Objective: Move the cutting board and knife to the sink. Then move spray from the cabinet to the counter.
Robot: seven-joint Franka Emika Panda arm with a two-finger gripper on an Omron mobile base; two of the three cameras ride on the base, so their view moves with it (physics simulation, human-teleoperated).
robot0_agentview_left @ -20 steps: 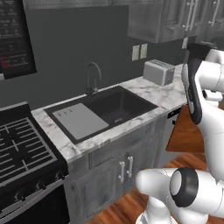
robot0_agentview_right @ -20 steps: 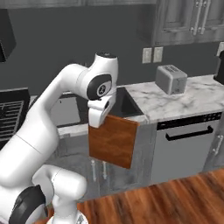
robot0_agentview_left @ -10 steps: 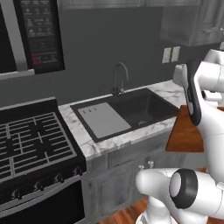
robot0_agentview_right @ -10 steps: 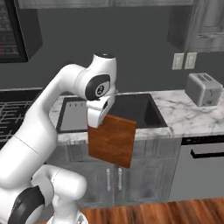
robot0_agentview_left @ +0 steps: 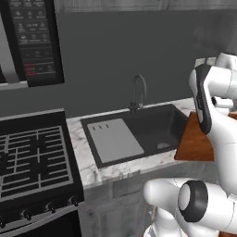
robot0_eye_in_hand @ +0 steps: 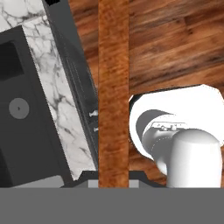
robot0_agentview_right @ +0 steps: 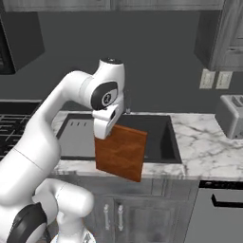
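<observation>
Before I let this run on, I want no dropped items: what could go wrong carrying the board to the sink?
1. The gripper pinches the flat orange-brown wooden cutting board at one upper edge only, so it hangs on edge and might swing or slip.
2. The board hangs in front of the white marble counter, low enough that it could hit that edge on its way to the dark recessed sink.

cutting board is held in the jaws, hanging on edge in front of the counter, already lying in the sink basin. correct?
Not quite. The cutting board is held in the gripper and hangs on edge in front of the counter, but it is not in the sink yet. The right base view shows it in the air in front of the counter's front edge, outside the basin.
</observation>
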